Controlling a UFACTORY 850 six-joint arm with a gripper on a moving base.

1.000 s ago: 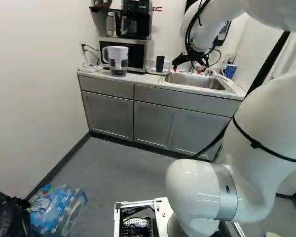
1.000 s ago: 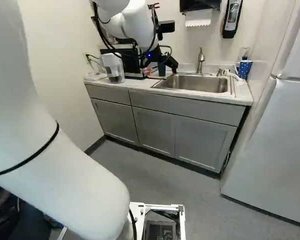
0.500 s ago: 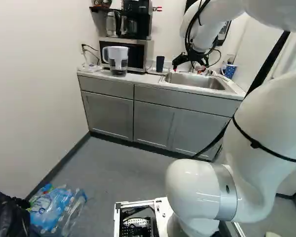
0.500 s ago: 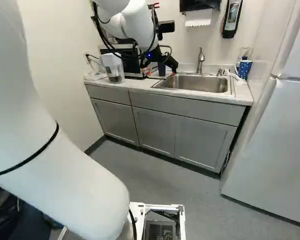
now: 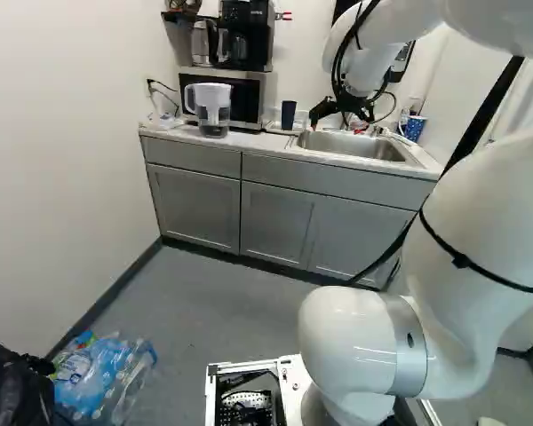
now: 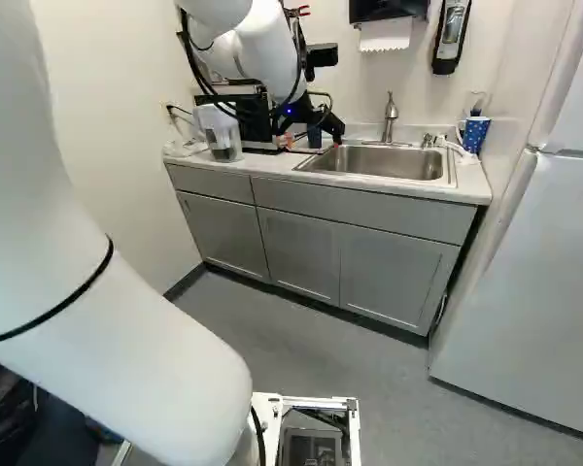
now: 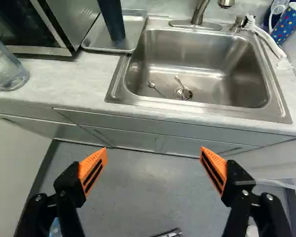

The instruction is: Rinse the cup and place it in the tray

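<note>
1. Over the sink [image 7: 187, 108]: open way down.
2. Behind the sink: faucet [image 7: 200, 12] blocks.
3. Sink's microwave [image 7: 71, 19] side: upright dark cup [image 7: 112, 19] obstructs the tray [image 7: 96, 40].
4. Sink's opposite side: spotted cup [image 7: 288, 22], seemingly near the wall [image 6: 513, 83].

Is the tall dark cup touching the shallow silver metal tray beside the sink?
Touching. The wrist view shows the cup standing on the tray, its base resting on the tray's floor, inside the rim.
</note>
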